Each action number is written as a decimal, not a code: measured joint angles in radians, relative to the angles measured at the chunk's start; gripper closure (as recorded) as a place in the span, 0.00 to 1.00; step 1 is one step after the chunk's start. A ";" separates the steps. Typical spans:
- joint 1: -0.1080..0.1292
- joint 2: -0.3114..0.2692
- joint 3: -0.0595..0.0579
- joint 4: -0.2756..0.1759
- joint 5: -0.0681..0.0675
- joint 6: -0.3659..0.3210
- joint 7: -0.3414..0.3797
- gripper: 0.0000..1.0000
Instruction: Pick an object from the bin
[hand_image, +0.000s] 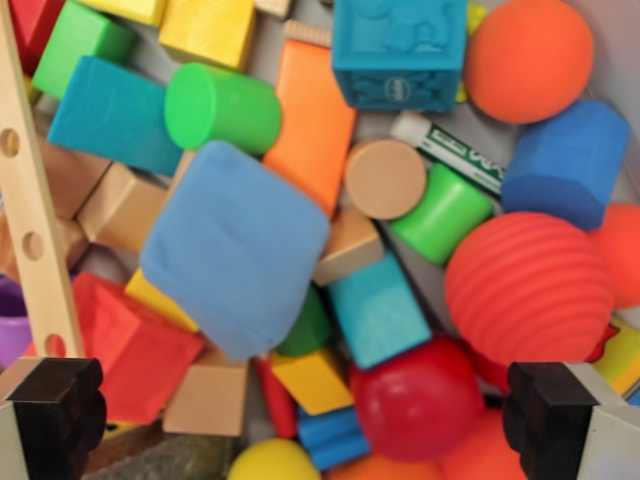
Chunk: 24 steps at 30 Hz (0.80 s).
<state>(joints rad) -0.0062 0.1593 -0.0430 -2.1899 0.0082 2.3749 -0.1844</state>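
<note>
Wrist view shows the tool (305, 425) with fingers (55, 410) spread apart and empty above the bin's toys, a red ball (418, 400) between them.

grey bin floor (262, 52) crowded with blue cushion (235, 250), ribbed red ball (528, 288), blocks.

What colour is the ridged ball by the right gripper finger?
Red-orange, with horizontal ridges: the ridged ball, clearest in the wrist view.
</note>
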 joint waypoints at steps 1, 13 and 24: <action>0.000 0.001 0.000 -0.004 0.000 0.003 -0.015 0.00; -0.002 0.017 0.002 -0.039 0.003 0.045 -0.174 0.00; -0.006 0.034 0.005 -0.068 0.004 0.083 -0.320 0.00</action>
<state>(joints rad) -0.0127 0.1928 -0.0382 -2.2578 0.0119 2.4579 -0.5044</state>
